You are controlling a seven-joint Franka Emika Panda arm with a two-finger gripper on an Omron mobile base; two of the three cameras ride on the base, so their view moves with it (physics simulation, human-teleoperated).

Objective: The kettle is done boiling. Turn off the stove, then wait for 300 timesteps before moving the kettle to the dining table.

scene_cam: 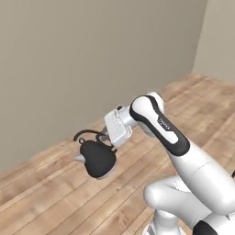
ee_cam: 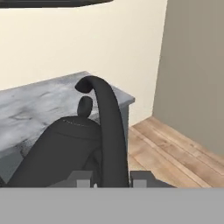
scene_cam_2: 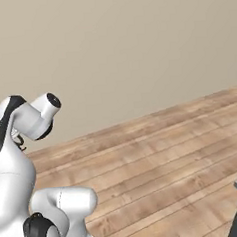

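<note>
It is a room in a home, probably a kitchen – the floor (scene_cam: pixel 55 202) is of wooden planks, the walls (scene_cam: pixel 92 55) are plain beige, and a grey marble tabletop (ee_cam: pixel 39 103) stands on a grey cabinet in a corner. A black kettle (scene_cam: pixel 97 158) also fits this.

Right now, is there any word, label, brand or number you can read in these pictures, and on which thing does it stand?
One small pale marking on the dark band of the arm's forearm, left base view: too small and blurred to read.
The kettle, held in the tool: no text.
The grey marble top in the hand view: no text.
The wall and wooden floor: no text.
</note>
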